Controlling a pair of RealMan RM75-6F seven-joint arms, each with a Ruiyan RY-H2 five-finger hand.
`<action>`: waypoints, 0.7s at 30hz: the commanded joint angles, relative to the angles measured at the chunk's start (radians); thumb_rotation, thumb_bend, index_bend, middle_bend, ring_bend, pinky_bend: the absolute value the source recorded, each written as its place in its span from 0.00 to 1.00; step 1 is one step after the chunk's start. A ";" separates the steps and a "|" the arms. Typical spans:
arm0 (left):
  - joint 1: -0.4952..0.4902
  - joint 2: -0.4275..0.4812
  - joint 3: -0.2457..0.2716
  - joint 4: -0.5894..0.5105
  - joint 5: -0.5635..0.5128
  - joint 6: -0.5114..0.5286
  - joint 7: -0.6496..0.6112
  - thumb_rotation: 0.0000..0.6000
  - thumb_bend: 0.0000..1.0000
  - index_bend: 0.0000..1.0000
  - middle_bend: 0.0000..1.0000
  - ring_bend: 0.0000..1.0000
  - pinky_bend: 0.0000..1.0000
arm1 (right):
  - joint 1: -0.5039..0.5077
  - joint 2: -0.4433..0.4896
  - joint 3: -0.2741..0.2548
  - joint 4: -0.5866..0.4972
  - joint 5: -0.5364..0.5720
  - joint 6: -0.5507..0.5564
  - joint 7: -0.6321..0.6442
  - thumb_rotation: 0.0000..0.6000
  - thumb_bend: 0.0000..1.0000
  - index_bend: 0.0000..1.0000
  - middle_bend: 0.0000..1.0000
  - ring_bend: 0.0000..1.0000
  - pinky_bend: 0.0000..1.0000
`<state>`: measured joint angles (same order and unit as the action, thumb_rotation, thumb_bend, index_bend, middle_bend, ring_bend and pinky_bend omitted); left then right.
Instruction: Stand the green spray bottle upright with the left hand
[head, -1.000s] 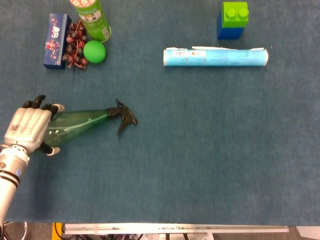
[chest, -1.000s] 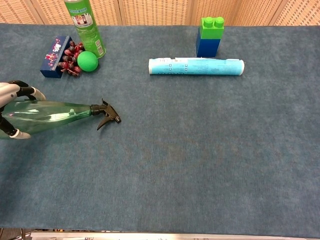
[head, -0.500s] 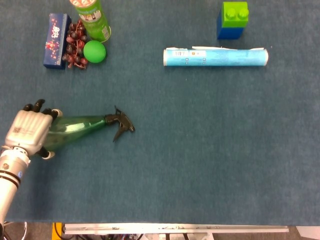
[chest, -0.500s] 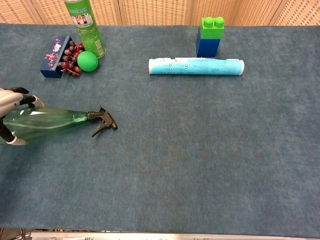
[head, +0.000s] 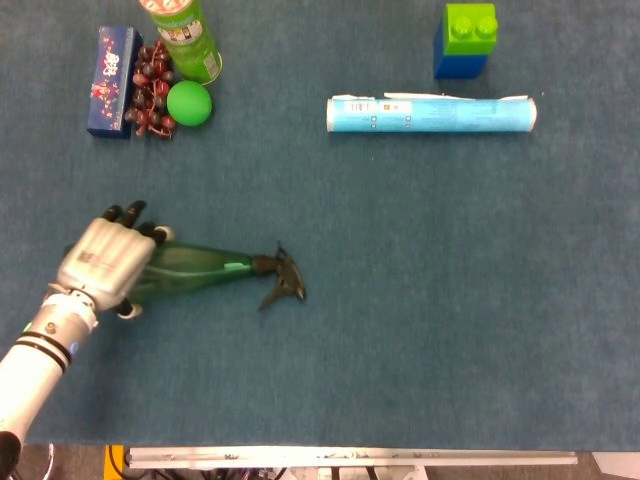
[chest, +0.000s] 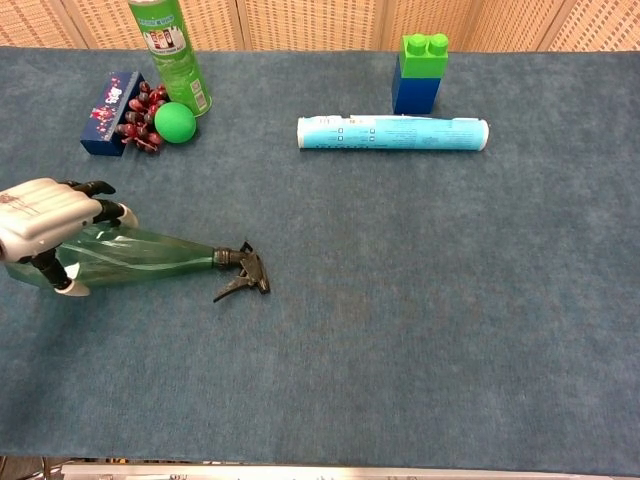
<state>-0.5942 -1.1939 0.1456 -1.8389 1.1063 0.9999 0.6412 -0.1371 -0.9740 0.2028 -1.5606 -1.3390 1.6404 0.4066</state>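
Note:
The green spray bottle (head: 195, 271) (chest: 150, 258) lies on its side on the blue table, its black trigger nozzle (head: 280, 283) (chest: 243, 274) pointing right. My left hand (head: 105, 261) (chest: 45, 226) grips the bottle's wide base end from above, fingers wrapped over it. The hand covers the bottom of the bottle. My right hand shows in neither view.
At the back left stand a green can (head: 183, 36), a green ball (head: 188, 103), a bunch of dark grapes (head: 148, 88) and a blue box (head: 110, 66). A light blue tube (head: 430, 113) lies at the back right, with a green-and-blue block stack (head: 466, 40) behind it.
My left hand has moved to the right and slightly nearer with the bottle in its grip. The nozzle end has swung down and right.

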 joint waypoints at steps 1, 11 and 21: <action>-0.004 -0.031 0.002 0.064 0.134 -0.019 -0.072 1.00 0.09 0.34 0.31 0.07 0.16 | 0.000 0.000 0.000 0.000 0.000 0.000 0.000 1.00 0.10 0.48 0.34 0.25 0.36; -0.008 -0.073 -0.006 0.147 0.248 -0.030 -0.102 1.00 0.09 0.32 0.26 0.07 0.16 | 0.000 0.000 0.000 0.000 -0.001 0.000 -0.001 1.00 0.10 0.48 0.34 0.26 0.36; -0.010 -0.048 -0.024 0.088 0.163 -0.042 0.003 1.00 0.09 0.17 0.09 0.04 0.16 | 0.001 0.001 0.000 0.000 -0.002 -0.001 0.000 1.00 0.10 0.48 0.34 0.25 0.36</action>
<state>-0.6033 -1.2481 0.1240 -1.7415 1.2781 0.9596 0.6348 -0.1366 -0.9734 0.2027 -1.5603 -1.3409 1.6395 0.4066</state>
